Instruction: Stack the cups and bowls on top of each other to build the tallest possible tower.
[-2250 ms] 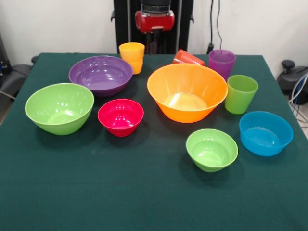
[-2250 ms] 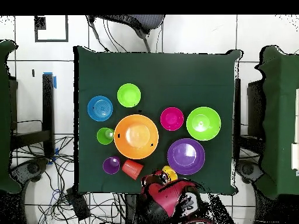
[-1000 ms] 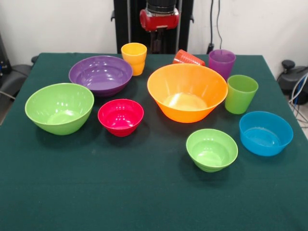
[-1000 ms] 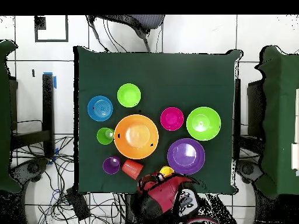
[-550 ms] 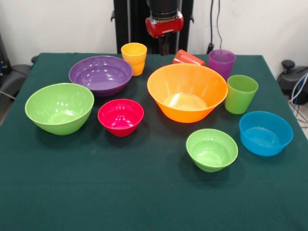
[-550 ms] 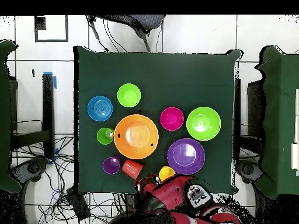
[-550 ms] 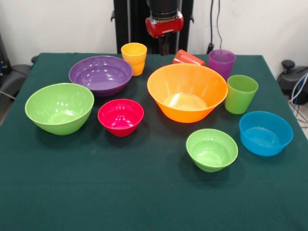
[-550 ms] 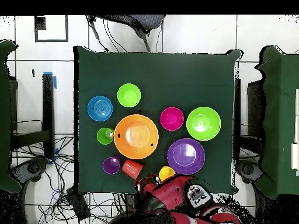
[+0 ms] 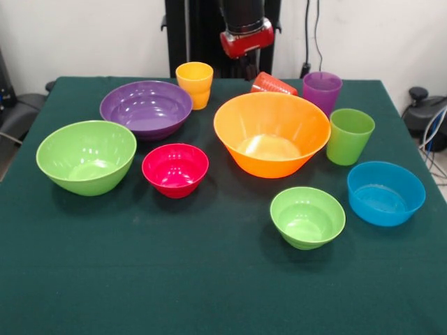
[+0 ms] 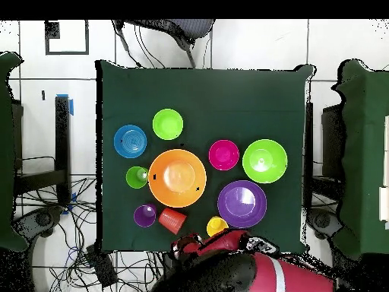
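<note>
Step in hand: no stacking was observed; every bowl and cup stood singly, so the task was judged to be at its opening, with no piece yet selected.
End effector: the end effector [image 9: 245, 66] was seen at the far edge behind the cups; whether its fingers were apart or together could not be told.
Bowls: the orange bowl [image 9: 272, 134] was found at centre, the purple bowl [image 9: 146, 108] and large green bowl [image 9: 86, 156] to its left, and the magenta bowl [image 9: 175, 169] between them and nearer the camera. The small green bowl [image 9: 308, 217] and blue bowl [image 9: 386, 192] were set in front and to the right.
Cups: the yellow cup [image 9: 192, 84], purple cup [image 9: 322, 91] and green cup [image 9: 349, 135] stood upright; the red cup [image 9: 274, 84] lay tipped behind the orange bowl.
Next move: a descent over one chosen piece was judged necessary, the widest bowl being the likely base.
Surface: the worktop [image 9: 174, 279] was covered in dark green cloth.
Room: a tiled floor [image 10: 251, 46] and trailing cables [image 10: 76, 251] were noted around it.
</note>
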